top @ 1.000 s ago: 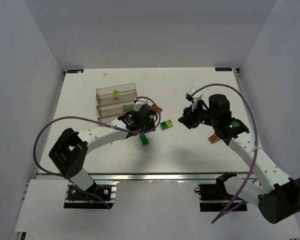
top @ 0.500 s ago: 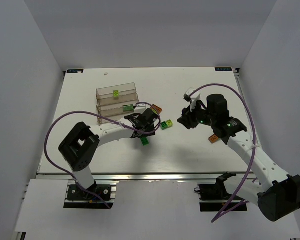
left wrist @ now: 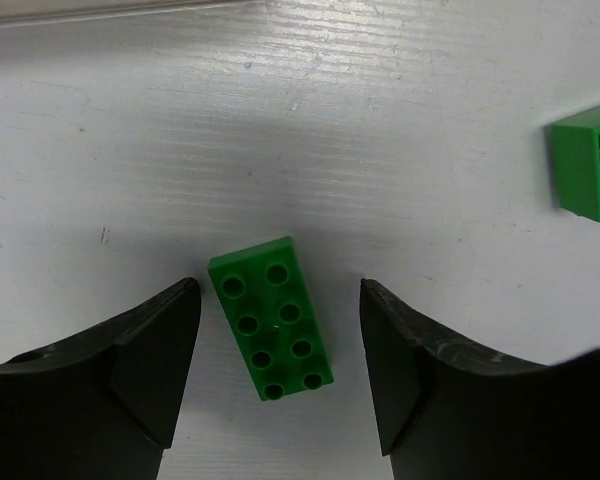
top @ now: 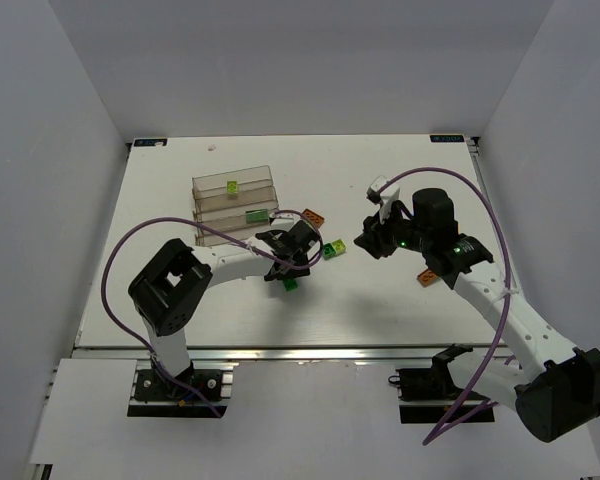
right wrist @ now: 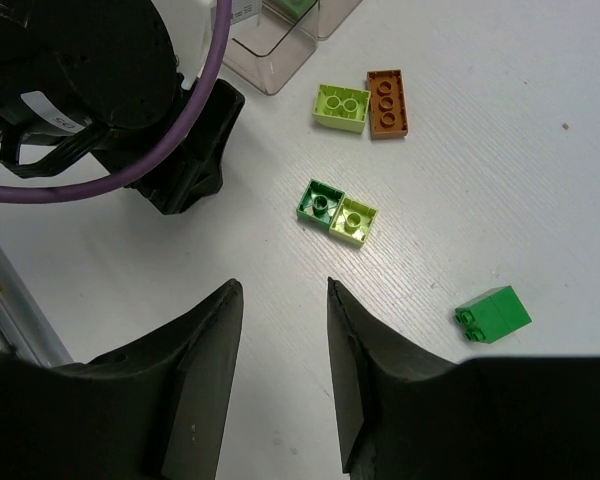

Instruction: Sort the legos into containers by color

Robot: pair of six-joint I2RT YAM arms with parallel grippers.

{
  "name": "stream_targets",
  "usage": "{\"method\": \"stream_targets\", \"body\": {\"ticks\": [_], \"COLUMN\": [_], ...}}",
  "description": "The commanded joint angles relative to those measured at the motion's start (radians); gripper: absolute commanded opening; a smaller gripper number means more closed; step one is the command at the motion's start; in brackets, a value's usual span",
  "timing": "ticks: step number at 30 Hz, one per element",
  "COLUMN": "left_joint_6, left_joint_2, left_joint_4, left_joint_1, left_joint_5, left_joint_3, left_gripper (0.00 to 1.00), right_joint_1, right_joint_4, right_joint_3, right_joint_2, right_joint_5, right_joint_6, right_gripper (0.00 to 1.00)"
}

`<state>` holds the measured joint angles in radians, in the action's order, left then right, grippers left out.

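A dark green eight-stud brick [left wrist: 270,318] lies flat on the table between the open fingers of my left gripper [left wrist: 277,292]. The fingers do not touch it. In the top view this gripper [top: 288,266] hovers just over that brick [top: 291,284]. My right gripper [right wrist: 282,285] is open and empty above bare table, right of a joined green-and-lime pair [right wrist: 337,212]. A lime brick [right wrist: 341,107] and an orange brick [right wrist: 387,102] lie side by side near the clear containers [top: 232,204]. Another green brick [right wrist: 492,314] lies near the right gripper.
One bin holds a lime brick [top: 232,186] and another a green brick [top: 253,214]. A second orange brick [top: 427,277] lies by the right arm. A green brick edge [left wrist: 587,168] shows at the right of the left wrist view. White walls enclose the table.
My left arm has brought its open gripper down over the dark green brick. The right arm has barely moved.
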<state>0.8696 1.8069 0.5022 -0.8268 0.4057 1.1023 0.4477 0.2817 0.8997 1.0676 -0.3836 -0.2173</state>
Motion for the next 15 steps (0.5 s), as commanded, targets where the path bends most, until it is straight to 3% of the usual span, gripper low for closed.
{"method": "stream_targets", "body": {"ticks": [1, 15], "left_joint_6": [0.014, 0.020], "left_joint_2": [-0.006, 0.037], "left_joint_4": [-0.004, -0.013], "left_joint_1": [-0.002, 0.002], "left_joint_5": [-0.015, -0.067], "left_joint_3": [0.016, 0.016], "left_gripper": [0.74, 0.59], "right_joint_1": [0.005, 0.006], "right_joint_4": [-0.042, -0.045], "right_joint_3": [-0.008, -0.012], "right_joint_2": [-0.001, -0.001], "right_joint_5": [0.006, 0.002], "right_joint_6": [-0.010, -0.010], "right_gripper": [0.45, 0.45]}}
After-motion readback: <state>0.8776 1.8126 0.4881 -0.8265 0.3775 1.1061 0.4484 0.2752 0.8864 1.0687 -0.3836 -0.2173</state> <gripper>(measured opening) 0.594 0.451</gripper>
